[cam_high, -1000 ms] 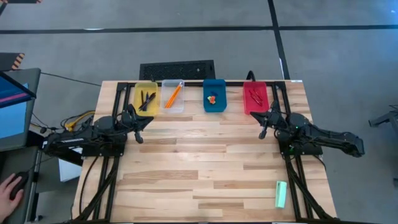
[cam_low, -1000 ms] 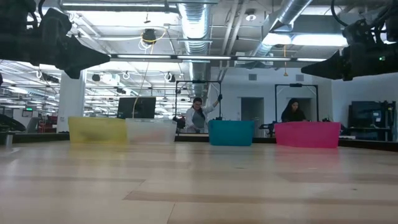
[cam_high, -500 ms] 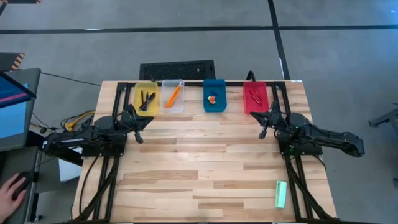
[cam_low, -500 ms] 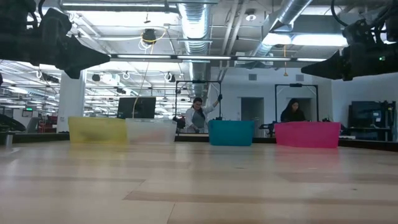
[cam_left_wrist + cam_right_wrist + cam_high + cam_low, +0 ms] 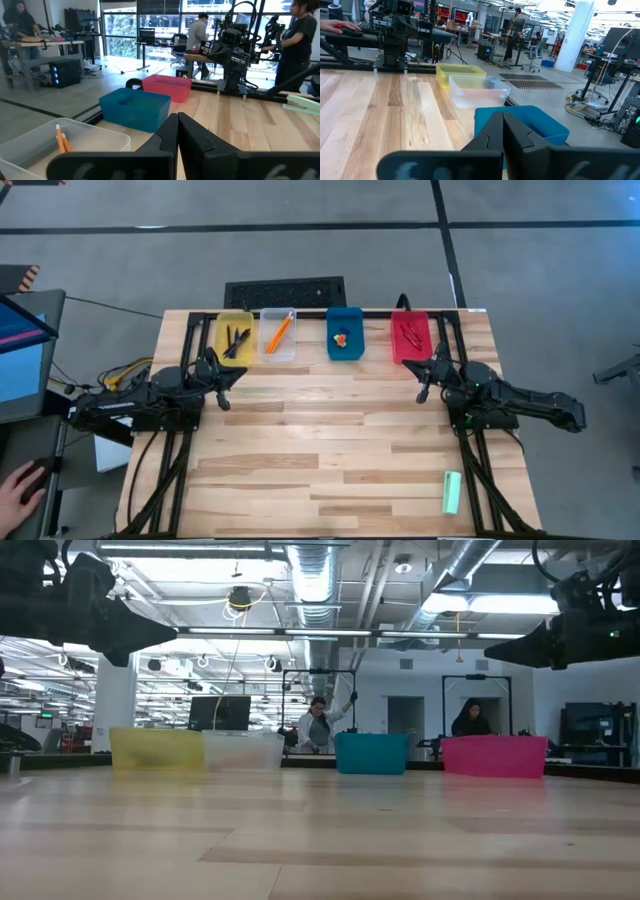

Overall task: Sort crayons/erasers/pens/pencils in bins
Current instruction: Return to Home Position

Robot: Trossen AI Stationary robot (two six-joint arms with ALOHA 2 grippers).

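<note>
A wooden counter (image 5: 330,440) fills the middle of the high view. At 5 o'clock on it, near the corner, a pale green bar (image 5: 452,492) lies alone. Past the counter's 12 o'clock edge, a black panel (image 5: 285,290) rests on the grey floor (image 5: 540,270), which dark lines cross. At 9 o'clock stands a screen (image 5: 18,355), with yellow cables (image 5: 122,372) just beside the counter. Part of a person (image 5: 14,490) shows at 8 o'clock. The low view shows a dark monitor (image 5: 220,712) and a standing figure (image 5: 318,725) in the room behind.
</note>
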